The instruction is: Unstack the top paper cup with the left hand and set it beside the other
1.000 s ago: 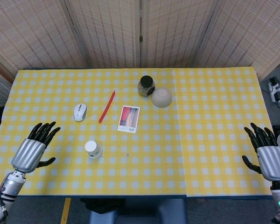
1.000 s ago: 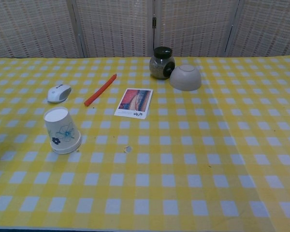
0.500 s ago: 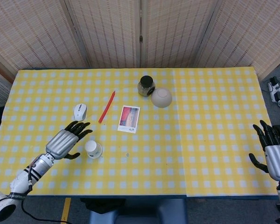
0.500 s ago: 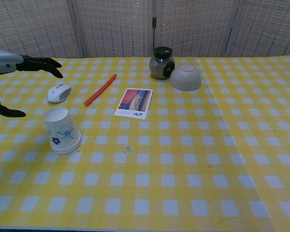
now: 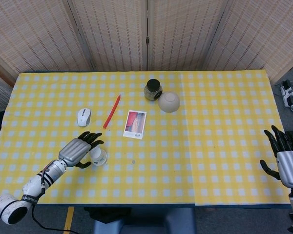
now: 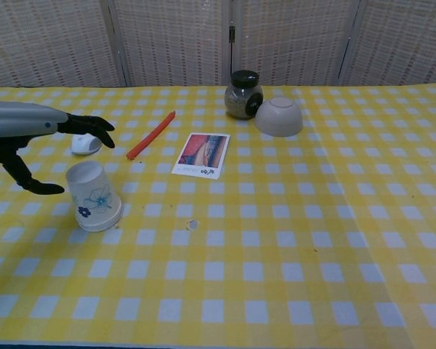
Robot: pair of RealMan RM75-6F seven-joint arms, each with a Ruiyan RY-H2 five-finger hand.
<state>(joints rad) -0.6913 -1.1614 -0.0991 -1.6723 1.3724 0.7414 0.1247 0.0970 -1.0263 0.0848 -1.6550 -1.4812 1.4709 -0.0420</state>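
Note:
A white paper cup stack (image 5: 98, 156) (image 6: 93, 196) with a blue flower print stands upside down on the yellow checked tablecloth (image 5: 205, 146), at the front left. My left hand (image 5: 80, 149) (image 6: 36, 142) hovers right beside and partly over it, fingers spread, thumb low at its left side, holding nothing. Whether it touches the cup I cannot tell. My right hand (image 5: 286, 159) hovers open at the table's far right edge, seen only in the head view.
A white computer mouse (image 5: 83, 116) (image 6: 85, 143) lies just behind the left hand. A red pen (image 5: 112, 111) (image 6: 150, 135), a photo card (image 5: 135, 124) (image 6: 201, 155), a dark-lidded jar (image 5: 153, 89) (image 6: 243, 94) and an upturned beige bowl (image 5: 169, 102) (image 6: 279, 116) sit further back.
My left hand has swept in from the front left edge to the cup, fingers now reaching over it. The right hand has drawn back slightly toward the right edge. The cup has not moved.

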